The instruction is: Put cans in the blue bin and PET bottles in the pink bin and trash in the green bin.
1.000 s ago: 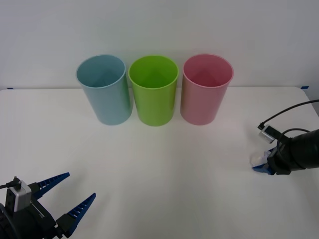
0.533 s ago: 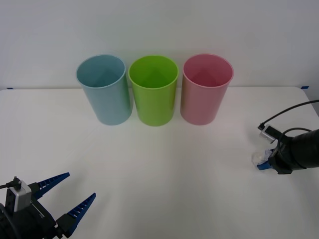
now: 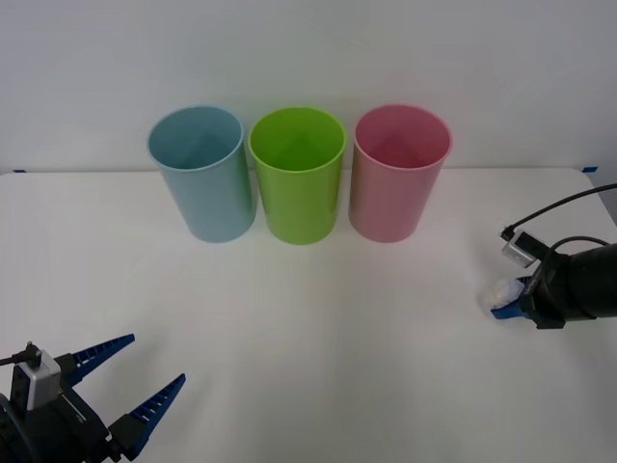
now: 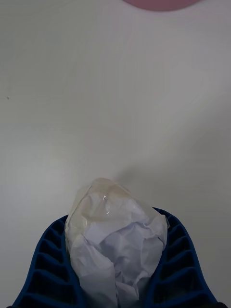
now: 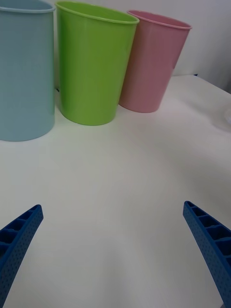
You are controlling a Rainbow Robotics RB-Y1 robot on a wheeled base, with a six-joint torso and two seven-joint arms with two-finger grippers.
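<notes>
The right gripper [image 3: 501, 299] is squeezed tight around the trash [image 3: 502, 287], a little crinkly ball of white paper with clear tape around it. In the right wrist view, the trash [image 4: 117, 236] sits snug between the two blue fingers [image 4: 50, 262], touching both.

A second ago the gripper was down low on the white table [image 3: 318, 328] with the ball. Now it sits a bit higher in the front view, and the ball has come up with it. It looks like the ball is off the table, though that is hard to be sure of from this far away. So the grab seems to have worked, and the carrying part can begin.

The three bins stand in a row at the back of the table. The blue bin [image 3: 202, 174] is on the robot's left, the green bin [image 3: 297, 174] is in the middle, and the pink bin [image 3: 398, 174] is closest to the right gripper. The trash belongs in the green bin, so it has to go past the pink one.

The left gripper [image 3: 120, 381] waits near the front left corner with its fingers spread wide apart, holding nothing.
</notes>
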